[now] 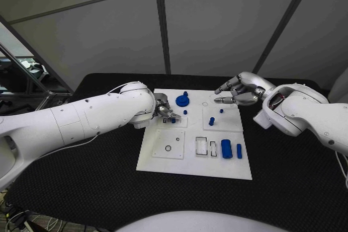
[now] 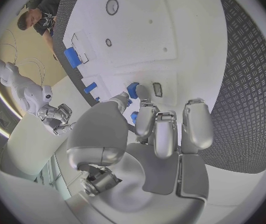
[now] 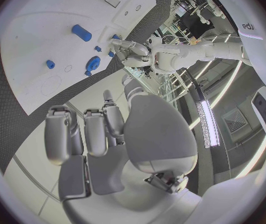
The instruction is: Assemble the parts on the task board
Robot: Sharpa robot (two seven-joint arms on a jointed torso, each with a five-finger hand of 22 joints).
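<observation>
The white task board [image 1: 190, 164] lies mid-table. My left hand [image 1: 165, 112] reaches over its upper left tile and pinches a small blue part [image 1: 173, 120] between thumb and fingers [image 2: 143, 115]; the same small blue part [image 2: 133, 90] stands in the tile beside a narrow slot [image 2: 157, 89]. My right hand [image 1: 239, 91] hovers over the board's far right corner, its fingers [image 3: 95, 132] loosely apart with nothing in them. On the board are a round blue knob [image 1: 182, 100], short pegs [image 1: 211, 121], a thick blue cylinder [image 1: 226, 148] and a thin bar [image 1: 239, 151].
The black table [image 1: 87, 181] surrounds the board on all sides. Grey panel walls stand behind the table's far edge. Rectangular recesses [image 1: 201, 145] and a ring hole [image 1: 168, 148] mark the board's near half. The right wrist view also shows the knob [image 3: 93, 63] and cylinder [image 3: 81, 32].
</observation>
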